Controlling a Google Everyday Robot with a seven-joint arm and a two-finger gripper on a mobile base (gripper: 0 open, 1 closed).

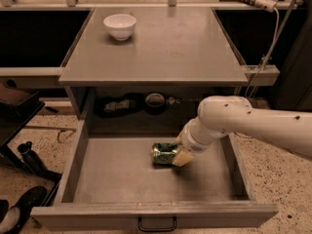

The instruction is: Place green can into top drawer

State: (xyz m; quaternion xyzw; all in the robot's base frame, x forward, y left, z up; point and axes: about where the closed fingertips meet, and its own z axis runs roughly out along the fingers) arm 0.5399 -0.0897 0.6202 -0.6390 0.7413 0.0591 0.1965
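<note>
The green can (pixel 164 153) lies on its side on the flat grey floor of the open top drawer (pixel 117 174), near the middle. My gripper (pixel 179 155) reaches down into the drawer from the right on a white arm (pixel 243 121). It sits right against the can's right end, with one tan finger (pixel 183 156) showing beside the can. The drawer's dark handle (pixel 157 224) shows on its front at the bottom edge.
A white bowl (pixel 120 26) stands on the grey tabletop (pixel 161 48) at the back left. A dark shelf recess (pixel 141 104) behind the drawer holds clutter. A white cable and power strip (pixel 265 13) run at the right. Dark objects (pixel 22 179) lie on the floor left.
</note>
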